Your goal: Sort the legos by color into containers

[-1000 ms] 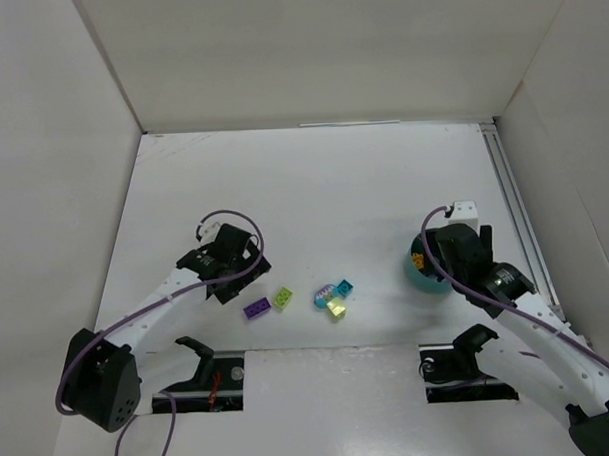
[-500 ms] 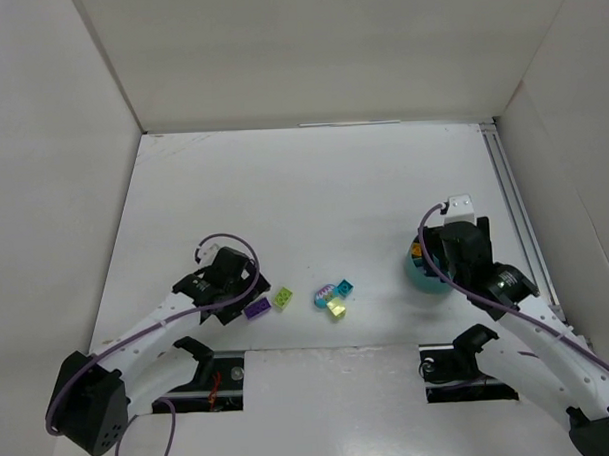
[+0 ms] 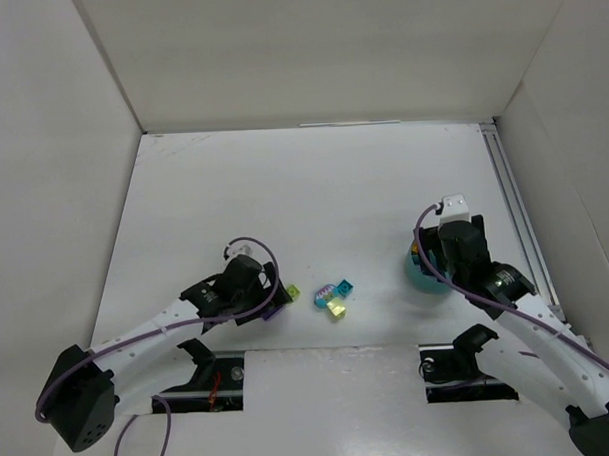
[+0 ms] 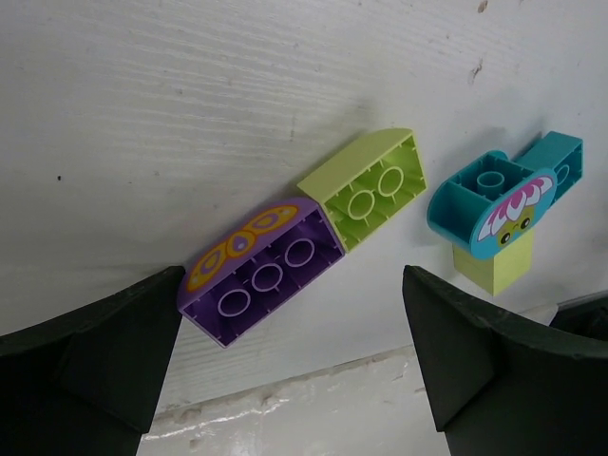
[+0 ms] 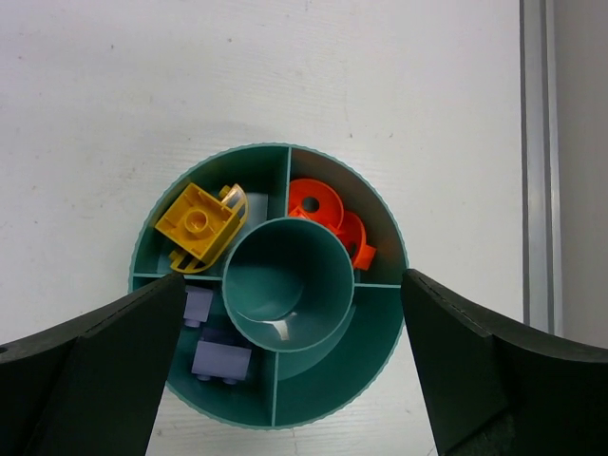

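The left end effector point(image 4: 294, 277) is released, jaws wide on either side of a purple brick point(image 4: 255, 287) on the tabletop point(image 4: 190, 95). A lime brick point(image 4: 366, 188) touches it at its upper right. The right end effector point(image 5: 292, 285), also released, hangs over the teal bowl point(image 5: 328, 378). The bowl holds a yellow lego point(image 5: 198, 223) upper left, an orange lego point(image 5: 318, 207) upper right and lavender bricks point(image 5: 220, 359) lower left.

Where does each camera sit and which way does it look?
Top external: high behind the robot, looking down at the table; both arms show.
Left wrist: on the left arm, looking down at purple brick and lime brick; its open fingers show.
Right wrist: on the right arm, looking down into the teal bowl; its open fingers show.
Shared: top and left wrist see the lime brick; top and right wrist, the bowl.
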Controlling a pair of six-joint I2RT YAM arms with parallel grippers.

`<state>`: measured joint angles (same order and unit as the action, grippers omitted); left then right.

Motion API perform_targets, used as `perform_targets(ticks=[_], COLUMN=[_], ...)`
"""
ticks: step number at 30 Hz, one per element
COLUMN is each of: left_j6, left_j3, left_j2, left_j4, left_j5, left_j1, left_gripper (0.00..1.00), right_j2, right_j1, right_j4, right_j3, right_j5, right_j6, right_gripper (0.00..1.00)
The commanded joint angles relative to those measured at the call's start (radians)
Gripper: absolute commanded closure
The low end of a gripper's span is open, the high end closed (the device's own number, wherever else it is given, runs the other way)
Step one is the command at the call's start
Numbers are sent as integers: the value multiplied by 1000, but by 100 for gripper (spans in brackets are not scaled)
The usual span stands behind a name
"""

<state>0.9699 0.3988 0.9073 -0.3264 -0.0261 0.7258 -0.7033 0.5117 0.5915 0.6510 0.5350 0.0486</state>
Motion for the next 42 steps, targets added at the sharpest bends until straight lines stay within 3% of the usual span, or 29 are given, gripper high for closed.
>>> perform_targets(ticks=[1,9,15,20,29,42], left_j6=[-42,-95,-82,-13,9,-66], left_j3=[-17,41,176,238,270,324], left_j2=[2,93,286,361,370,380], left_j4=[30,64,-34,-126,-166,-112], left_j5=[-29,-44,123,259,290,290], left_j1=[15,187,283,293,334,343], left_gripper=[6,8,14,22,54,84], right_j2=[4,13,25,48,70,79], right_j1=[-4,-4,-4,-13,-13,-13], right_j4=[-61,-61,-52,-42,-33,-22], right_j3=[-14,-14,-24,-33,-43,-44], right_j5=[-18,-18,-27,-27,-36,-64], right_j6=[-9,-9,-9,-9,0,0], right_gripper=[1,1,1,1,1,1])
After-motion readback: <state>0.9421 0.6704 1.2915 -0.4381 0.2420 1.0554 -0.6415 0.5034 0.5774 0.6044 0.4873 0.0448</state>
